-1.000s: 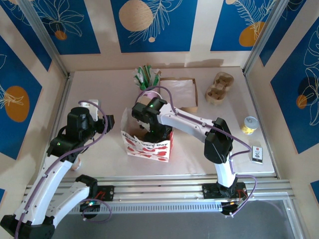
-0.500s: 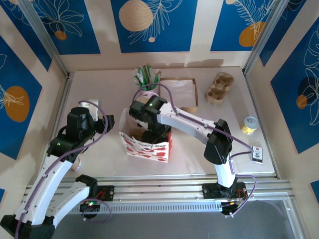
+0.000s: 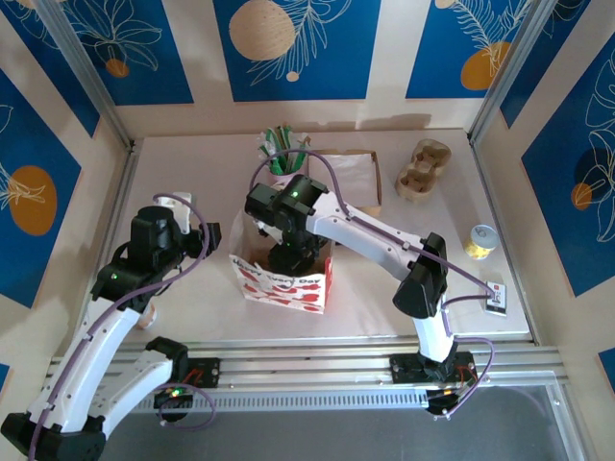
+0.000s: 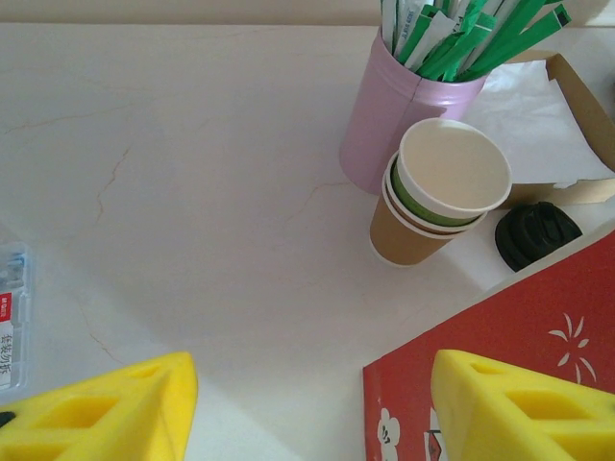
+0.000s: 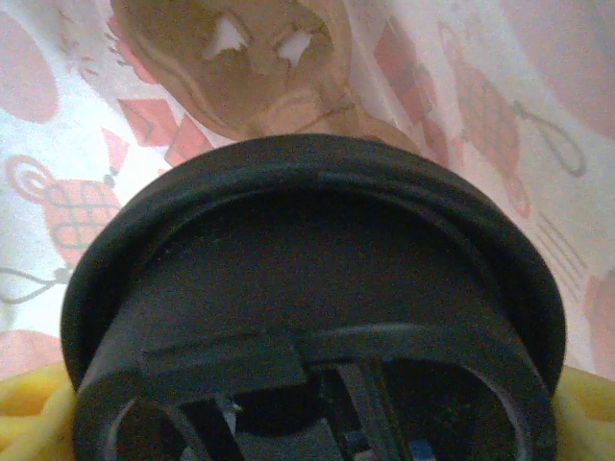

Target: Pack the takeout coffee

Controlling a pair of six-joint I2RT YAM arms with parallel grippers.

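The right gripper (image 3: 288, 254) reaches down into the open mouth of a red-and-white printed paper bag (image 3: 288, 286) standing near the middle of the pale table (image 3: 192, 173). In the right wrist view, the takeout coffee (image 5: 307, 317), a cup topped by a round black plastic lid, sits squarely between the yellow foam finger pads (image 5: 24, 427). The lid's rim meets a pad at either side, so the fingers are closed around the cup. Around it rise the bag's thin printed walls, and beyond the lid lies a piece of brown moulded cardboard (image 5: 240, 58). The cup's body below the lid cannot be made out.

The left gripper (image 3: 209, 235) hangs just beside the bag's left wall, its yellow fingers (image 4: 106, 413) spread wide with only bare table between them. Its wrist camera looks past the bag's red corner to a pink cylindrical holder of green sticks (image 4: 384, 125). A stack of lidless paper cups (image 4: 437, 192), tan outermost, touches the holder. A loose black plastic lid (image 4: 538, 233) lies just beside the stack, and a brown cardboard tray lined with white paper (image 4: 538, 106) is behind it.
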